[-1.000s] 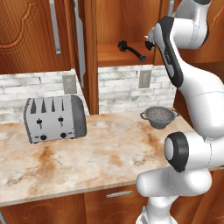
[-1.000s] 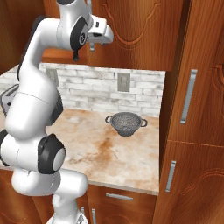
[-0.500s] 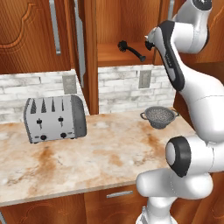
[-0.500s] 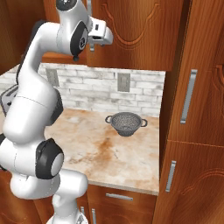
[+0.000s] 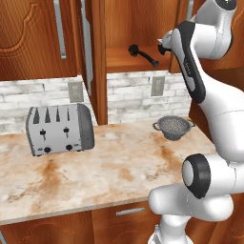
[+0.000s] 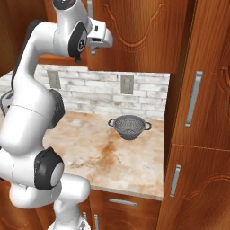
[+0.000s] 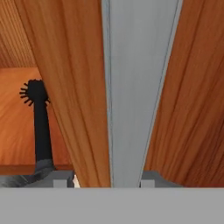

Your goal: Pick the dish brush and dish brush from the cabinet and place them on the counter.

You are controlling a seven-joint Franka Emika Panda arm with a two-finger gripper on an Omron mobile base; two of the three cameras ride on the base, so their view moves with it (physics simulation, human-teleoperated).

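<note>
The cabinet stands partly open above the surface. Its left door is swung out, and its wooden shelf is open to the left base view. The right door is behind the arm.

The end effector is raised to shelf height at that right door. In the hand view it straddles the door's long silver bar handle, which runs straight away from the fingertips and up through the frame. One tip looks to be against the bar and the other seems to stand a little off. I cannot tell whether the bar is gripped or only bracketed.

One dish brush lies on the shelf inside the cabinet, well above the surface, just left of the end effector and deeper in. Its long axis runs slantwise on the shelf, with the bristly head toward the cabinet's left and the handle end nearer the arm. In the hand view the brush shows past the door's edge, head farthest off. Judging from this, the door has to swing aside before that brush can be reached.
</note>
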